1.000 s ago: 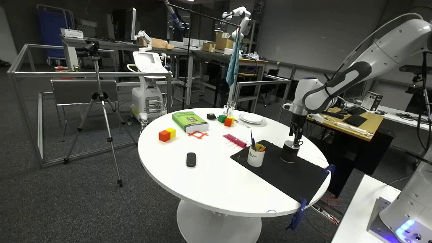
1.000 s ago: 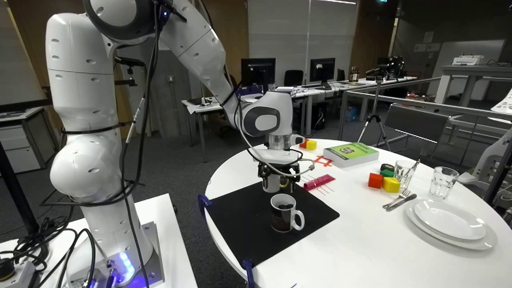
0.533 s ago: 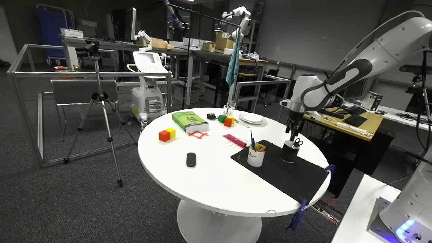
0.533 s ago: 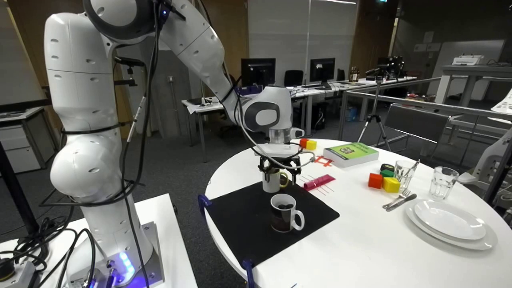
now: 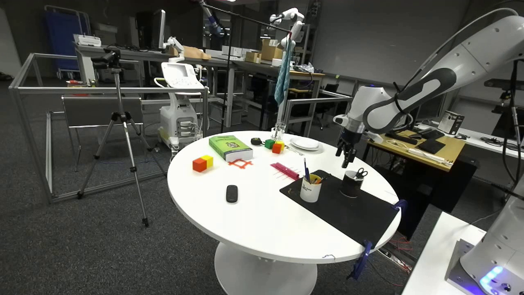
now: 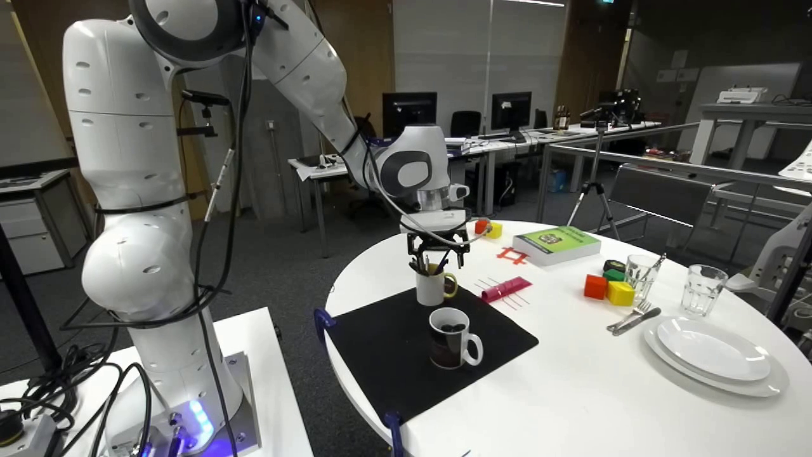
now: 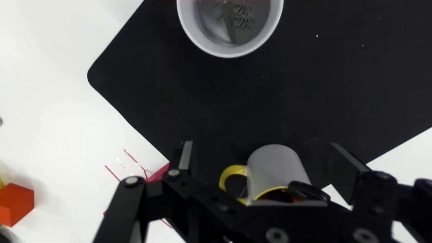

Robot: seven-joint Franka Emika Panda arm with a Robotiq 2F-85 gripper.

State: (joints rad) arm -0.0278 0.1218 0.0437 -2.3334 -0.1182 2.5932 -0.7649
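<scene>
My gripper (image 7: 262, 145) hangs above the table, its jaws wide apart with nothing between them. A white mug with a yellow handle and inside (image 7: 273, 165) stands upright below it, holding pens and other items, partly hidden by the gripper in the wrist view. A dark mug with a white rim (image 6: 446, 349) stands nearer the robot base on the same black mat (image 6: 380, 343). Black-handled scissors (image 5: 360, 173) stick up out of that dark mug. In an exterior view the gripper (image 6: 438, 259) shows just above the pens (image 6: 442, 263), touching unclear.
Blue clamps (image 5: 360, 262) hold the mat at the table edge. Around the white table (image 5: 254, 221) lie a pink piece (image 6: 505, 289), a green book (image 6: 557, 244), coloured cubes (image 6: 595, 287), glasses (image 6: 703, 291), plates (image 6: 713, 355), cutlery and a black oblong object (image 5: 231, 194).
The gripper has risen and moved away from the dark mug with the scissors, toward the side of the pen mug. The scissors stay in the dark mug, and the pens now show.
</scene>
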